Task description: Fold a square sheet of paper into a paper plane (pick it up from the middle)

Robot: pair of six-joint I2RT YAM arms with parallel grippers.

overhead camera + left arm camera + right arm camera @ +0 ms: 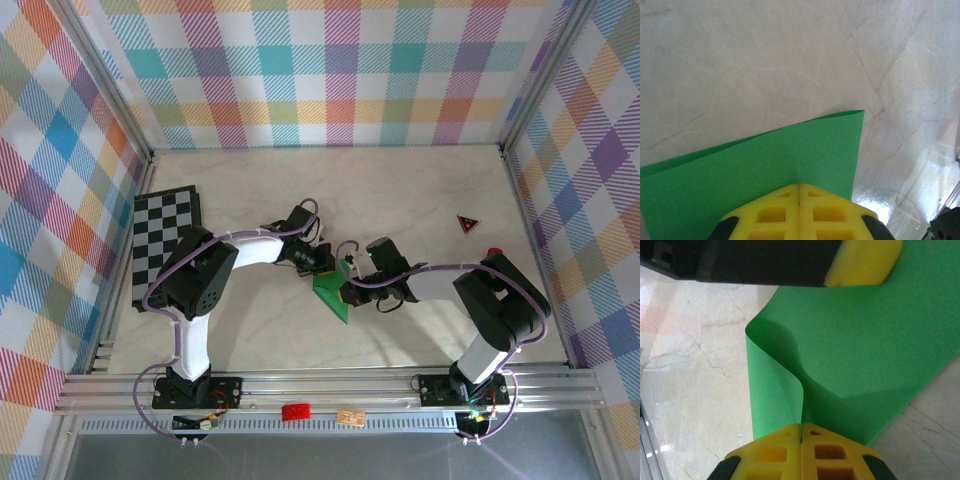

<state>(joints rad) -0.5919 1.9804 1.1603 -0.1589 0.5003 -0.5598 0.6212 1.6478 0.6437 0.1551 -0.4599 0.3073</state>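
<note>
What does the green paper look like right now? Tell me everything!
The green paper is thin, plain and bright. It is half-folded: one side curls over in a soft bend, not pressed flat. The left gripper and right gripper, both shut, pinch it from opposite sides, holding it over the pale table.

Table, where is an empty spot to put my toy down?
Bare table runs along the back wall, between the chessboard and the red triangle. Another patch lies between the green paper and the front rail. The middle is crowded: left gripper and right gripper pinch that paper there.
</note>
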